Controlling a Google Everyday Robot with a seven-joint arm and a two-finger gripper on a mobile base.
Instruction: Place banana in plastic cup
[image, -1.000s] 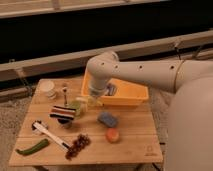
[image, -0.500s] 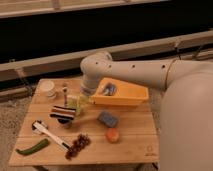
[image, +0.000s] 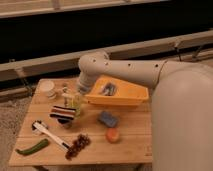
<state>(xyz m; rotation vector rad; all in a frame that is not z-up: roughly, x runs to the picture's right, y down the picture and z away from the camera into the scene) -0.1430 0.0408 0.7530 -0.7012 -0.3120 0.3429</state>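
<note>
The plastic cup (image: 77, 104), small and translucent yellow-green, stands on the left half of the wooden table (image: 135, 145), next to a striped object. My gripper (image: 78, 93) hangs down from the bent arm right above the cup, well clear of its rim. The banana does not show as a separate thing; the gripper and the cup hide that spot.
A big yellow bin (image: 120, 95) sits just right of the gripper under the arm. A squat white cup (image: 48, 88) is at the back left. A striped object (image: 62, 113), blue sponge (image: 107, 119), orange fruit (image: 113, 135), grapes (image: 76, 145), green vegetable (image: 32, 147) and white utensil (image: 47, 132) lie in front.
The arm has swung left and the gripper has moved from beside the yellow bin to above the plastic cup. The things on the table have not moved.
</note>
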